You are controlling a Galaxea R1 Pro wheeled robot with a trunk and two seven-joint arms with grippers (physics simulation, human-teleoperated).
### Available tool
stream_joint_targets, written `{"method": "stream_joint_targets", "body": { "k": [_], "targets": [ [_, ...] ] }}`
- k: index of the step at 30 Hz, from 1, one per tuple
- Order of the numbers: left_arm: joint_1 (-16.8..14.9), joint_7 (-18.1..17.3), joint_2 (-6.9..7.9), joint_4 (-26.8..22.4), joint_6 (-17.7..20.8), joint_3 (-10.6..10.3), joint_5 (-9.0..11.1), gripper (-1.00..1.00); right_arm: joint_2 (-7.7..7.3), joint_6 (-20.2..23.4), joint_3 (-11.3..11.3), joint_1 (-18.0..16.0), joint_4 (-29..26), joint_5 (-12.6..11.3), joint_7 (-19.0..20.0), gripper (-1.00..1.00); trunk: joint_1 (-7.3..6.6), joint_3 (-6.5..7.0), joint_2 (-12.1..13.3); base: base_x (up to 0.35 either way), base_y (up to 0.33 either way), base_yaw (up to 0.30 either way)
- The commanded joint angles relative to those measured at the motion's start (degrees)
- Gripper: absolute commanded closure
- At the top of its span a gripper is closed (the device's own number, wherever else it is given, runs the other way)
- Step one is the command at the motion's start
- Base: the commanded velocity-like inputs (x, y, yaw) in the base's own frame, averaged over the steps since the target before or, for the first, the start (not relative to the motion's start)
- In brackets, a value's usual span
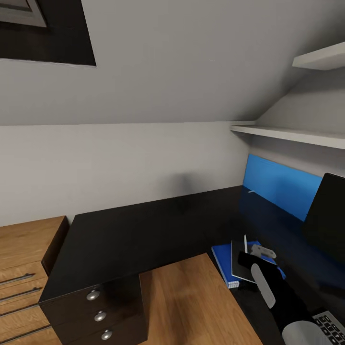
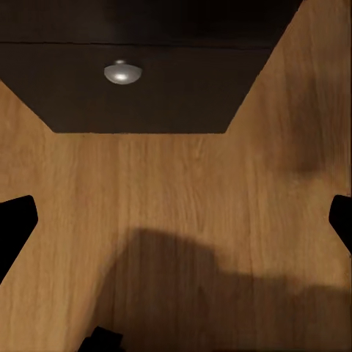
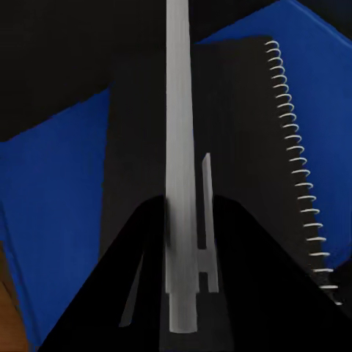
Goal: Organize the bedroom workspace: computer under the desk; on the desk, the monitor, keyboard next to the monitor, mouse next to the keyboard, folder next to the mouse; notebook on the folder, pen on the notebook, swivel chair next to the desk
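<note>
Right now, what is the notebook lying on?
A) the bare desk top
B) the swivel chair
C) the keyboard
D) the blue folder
D: the dark spiral-bound notebook lies on the blue folder, whose blue shows on either side of it, while the right gripper holds the pen above.

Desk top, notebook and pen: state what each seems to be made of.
The glossy black desk top looks like lacquered board or laminate; it reflects the blue wall panel. The dark notebook on the blue folder has a pale wire spiral, its cover matte, perhaps card. The thin white pen, between the right gripper's fingers, looks like smooth plastic.
</note>
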Motion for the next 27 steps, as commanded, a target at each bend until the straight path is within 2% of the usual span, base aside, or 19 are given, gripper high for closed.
{"method": "stream_joint_targets", "body": {
  "k": [1, 3, 7, 10, 17, 27],
  "targets": [
    [-0.1, 0.4, 0.08, -0.2, -0.4, -0.9, 0.6, -1.00, -0.04, -0.1, 0.1, -0.3, 0.5, -0.1, -0.1, 1.00, 0.00, -0.07, 0.0, 0.000, 0.000, 0.000],
    [-0.1, 0.4, 0.06, -0.6, -0.5, -2.0, 0.6, -1.00, -0.07, -1.3, 0.1, -0.9, 2.2, 2.6, 1.6, 1.00, 0.00, -0.07, 0.0, 0.000, 0.000, 0.000],
    [-0.1, 0.3, 0.05, -0.7, -0.5, -2.6, 0.6, -1.00, -0.04, -2.0, 0.2, -1.2, 3.9, 4.2, 3.2, 1.00, 0.00, -0.07, 0.0, 0.000, 0.000, 0.000],
    [-0.1, 0.3, 0.05, -0.8, -0.5, -2.6, 0.6, -1.00, -0.10, -2.3, 0.2, -3.0, 7.5, 4.8, 3.3, 1.00, 0.00, -0.07, 0.0, 0.000, 0.000, 0.000],
    [-0.1, 0.3, 0.05, -0.8, -0.5, -2.7, 0.6, -1.00, -0.11, -6.4, 0.2, -7.2, 16.7, 6.5, 3.3, 1.00, 0.00, -0.07, 0.0, 0.000, 0.000, 0.000],
    [-0.1, 0.2, 0.05, -0.8, -0.5, -2.7, 0.7, -1.00, -0.09, -7.0, 0.2, -7.7, 17.7, 7.0, 3.3, 1.00, 0.00, -0.07, 0.0, 0.000, 0.000, 0.000]
  ]
}}
